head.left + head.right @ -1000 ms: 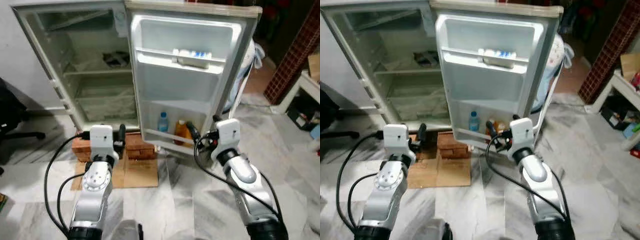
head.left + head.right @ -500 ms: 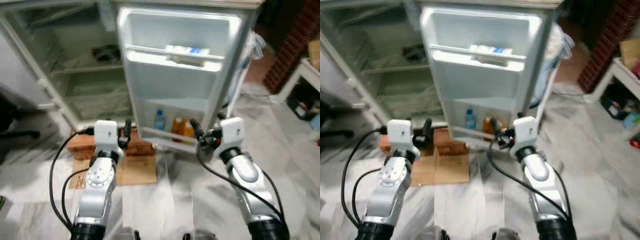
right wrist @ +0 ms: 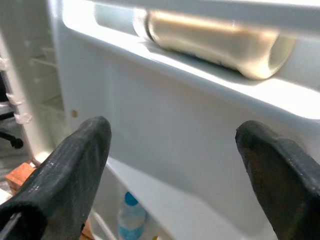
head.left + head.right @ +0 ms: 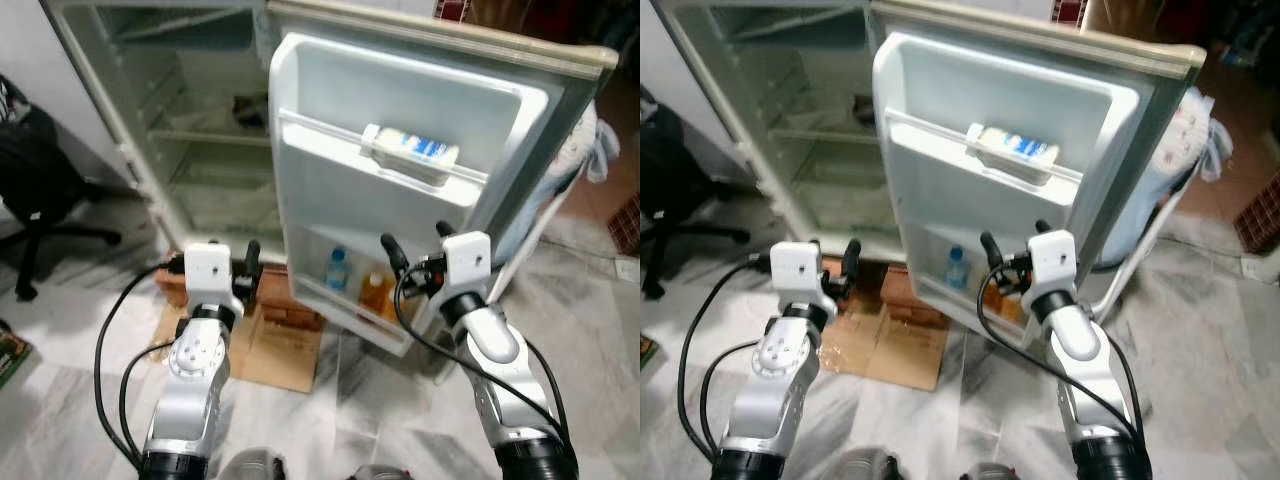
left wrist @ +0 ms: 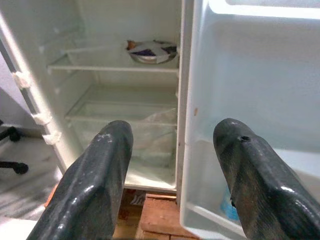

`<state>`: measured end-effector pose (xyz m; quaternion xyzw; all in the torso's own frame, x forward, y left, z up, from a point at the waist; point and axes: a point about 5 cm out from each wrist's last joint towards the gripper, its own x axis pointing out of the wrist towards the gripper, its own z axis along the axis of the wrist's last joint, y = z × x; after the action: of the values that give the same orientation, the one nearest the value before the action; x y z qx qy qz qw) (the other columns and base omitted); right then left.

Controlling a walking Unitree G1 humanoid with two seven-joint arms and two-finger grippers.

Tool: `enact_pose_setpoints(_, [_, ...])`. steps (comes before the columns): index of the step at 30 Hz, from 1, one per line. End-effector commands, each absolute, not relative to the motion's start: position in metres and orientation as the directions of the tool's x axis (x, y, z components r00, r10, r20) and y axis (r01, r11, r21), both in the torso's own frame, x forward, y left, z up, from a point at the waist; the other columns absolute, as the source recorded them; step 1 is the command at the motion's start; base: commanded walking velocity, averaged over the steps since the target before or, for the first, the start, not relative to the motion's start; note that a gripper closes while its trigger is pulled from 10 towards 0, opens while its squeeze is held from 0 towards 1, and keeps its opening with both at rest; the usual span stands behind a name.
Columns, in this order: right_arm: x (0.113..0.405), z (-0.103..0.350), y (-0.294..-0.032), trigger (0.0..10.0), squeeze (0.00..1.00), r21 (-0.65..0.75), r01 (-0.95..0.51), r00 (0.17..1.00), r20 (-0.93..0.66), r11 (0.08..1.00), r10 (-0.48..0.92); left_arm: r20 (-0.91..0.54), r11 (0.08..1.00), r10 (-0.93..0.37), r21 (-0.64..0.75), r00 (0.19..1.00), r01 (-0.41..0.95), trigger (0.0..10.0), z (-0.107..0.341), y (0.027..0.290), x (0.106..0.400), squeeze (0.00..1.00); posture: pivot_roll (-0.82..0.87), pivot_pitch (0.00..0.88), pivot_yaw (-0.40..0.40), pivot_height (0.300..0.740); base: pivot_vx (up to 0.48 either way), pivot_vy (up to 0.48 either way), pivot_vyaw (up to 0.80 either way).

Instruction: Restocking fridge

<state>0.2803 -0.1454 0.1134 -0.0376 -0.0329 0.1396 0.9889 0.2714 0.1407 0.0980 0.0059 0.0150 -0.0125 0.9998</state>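
The small white fridge [image 4: 150,120] stands open, its door [image 4: 420,210] swung wide to the right. The door's upper shelf holds 1 pale lying carton with a blue label [image 4: 412,153]; the lower shelf holds 1 clear blue-capped bottle [image 4: 337,270] and 2 amber bottles [image 4: 375,293]. A far inner shelf carries 1 dark dish [image 5: 151,51]. Restocking looks partly done, with most shelves bare. The left gripper [image 5: 172,165] and right gripper [image 3: 175,165] hover near the door, fingers spread, holding nothing.
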Motion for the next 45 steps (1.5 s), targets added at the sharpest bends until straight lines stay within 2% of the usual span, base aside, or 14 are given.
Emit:
enact_pose_setpoints(1, [0.275, 0.108, -0.152, 10.0, 0.0, -0.088, -0.265, 0.962, 0.037, 0.96, 0.269, -0.035, 1.0, -0.014, 0.018, 0.999, 0.015, 10.0, 0.098, 0.142, 0.272, 0.0, -0.02, 0.098, 0.02, 0.74, 0.0, 0.0, 0.0])
enact_pose_setpoints(6, [0.264, 0.099, -0.163, 10.0, 0.0, -0.102, -0.287, 0.957, 0.008, 0.952, 0.29, -0.039, 1.0, -0.011, 0.018, 0.999, 0.012, 10.0, 0.098, 0.142, 0.271, 0.0, -0.02, 0.095, 0.018, 0.74, 0.0, 0.0, 0.0])
enact_pose_setpoints(11, [0.245, 0.079, -0.179, 10.0, 0.0, -0.079, -0.382, 0.921, -0.112, 0.921, 0.373, -0.038, 1.0, -0.013, 0.018, 0.999, 0.014, 10.0, 0.098, 0.143, 0.272, 0.0, -0.02, 0.092, 0.021, 0.74, 0.0, 0.0, 0.0])
enact_pose_setpoints(13, [0.231, 0.061, -0.182, 10.0, 0.0, -0.04, -0.496, 0.851, -0.22, 0.868, 0.476, -0.038, 1.0, -0.017, 0.019, 0.999, 0.018, 10.0, 0.098, 0.143, 0.273, 0.0, -0.02, 0.09, 0.027, 0.74, 0.0, 0.0, 0.0])
enact_pose_setpoints(16, [0.23, 0.049, -0.192, 10.0, 0.0, -0.057, -0.52, 0.824, -0.294, 0.852, 0.484, -0.037, 1.0, -0.022, 0.019, 0.999, 0.022, 10.0, 0.099, 0.142, 0.274, 0.0, -0.02, 0.09, 0.028, 0.74, 0.0, 0.0, 0.0])
enact_pose_setpoints(20, [0.245, 0.053, -0.203, 10.0, 0.0, -0.108, -0.47, 0.859, -0.287, 0.876, 0.425, -0.035, 0.999, -0.024, 0.021, 0.999, 0.025, 10.0, 0.1, 0.142, 0.275, 0.0, -0.01, 0.089, 0.031, 0.74, 0.0, 0.0, 0.0])
enact_pose_setpoints(25, [0.272, 0.056, -0.227, 10.0, 0.0, -0.203, -0.355, 0.905, -0.319, 0.913, 0.281, -0.038, 0.999, -0.024, 0.028, 0.999, 0.025, 10.0, 0.1, 0.144, 0.272, 0.0, 0.0, 0.088, 0.032, 0.74, 0.0, 0.0, 0.0])
enact_pose_setpoints(27, [0.285, 0.063, -0.238, 10.0, 0.0, -0.278, -0.265, 0.94, -0.288, 0.923, 0.183, -0.04, 0.999, -0.021, 0.031, 0.999, 0.023, 10.0, 0.1, 0.145, 0.272, 0.0, 0.01, 0.088, 0.033, 0.74, 0.0, 0.0, 0.0])
enact_pose_setpoints(29, [0.301, 0.078, -0.241, 10.0, 0.0, -0.283, -0.14, 0.978, -0.191, 0.949, 0.087, -0.044, 0.999, -0.019, 0.035, 0.999, 0.02, 10.0, 0.1, 0.146, 0.272, 0.0, 0.01, 0.086, 0.035, 0.74, 0.0, 0.0, 0.0])
enact_pose_setpoints(30, [0.308, 0.089, -0.24, 10.0, 0.0, -0.27, -0.084, 0.991, -0.122, 0.959, 0.052, -0.046, 0.999, -0.019, 0.036, 0.999, 0.021, 10.0, 0.099, 0.145, 0.271, 0.0, 0.01, 0.086, 0.035, 0.74, 0.0, 0.0, 0.0])
enact_pose_setpoints(33, [0.319, 0.104, -0.227, 10.0, 0.0, -0.176, -0.082, 0.996, -0.039, 0.981, 0.076, -0.045, 0.999, -0.026, 0.038, 0.999, 0.028, 10.0, 0.1, 0.142, 0.271, 0.0, 0.02, 0.085, 0.035, 0.74, 0.0, 0.0, 0.0])
enact_pose_setpoints(38, [0.322, 0.11, -0.213, 10.0, 0.0, -0.132, -0.141, 0.99, -0.003, 0.981, 0.142, -0.083, 0.999, -0.01, 0.04, 0.997, 0.013, 10.0, 0.096, 0.14, 0.272, 0.0, 0.02, 0.081, 0.035, 0.74, 0.0, 0.0, 0.0])
enact_pose_setpoints(43, [0.321, 0.11, -0.201, 10.0, 0.0, 0.007, -0.19, 0.982, 0.021, 0.982, 0.19, -0.088, 0.999, -0.019, 0.027, 0.996, 0.021, 10.0, 0.095, 0.139, 0.273, 0.0, 0.01, 0.079, 0.034, 0.74, 0.0, 0.0, 0.0])
enact_pose_setpoints(45, [0.319, 0.109, -0.197, 10.0, 0.0, 0.019, -0.213, 0.977, 0.022, 0.977, 0.213, -0.087, 0.999, -0.018, 0.028, 0.996, 0.021, 10.0, 0.095, 0.139, 0.273, 0.0, 0.01, 0.077, 0.035, 0.74, 0.0, 0.0, 0.0])
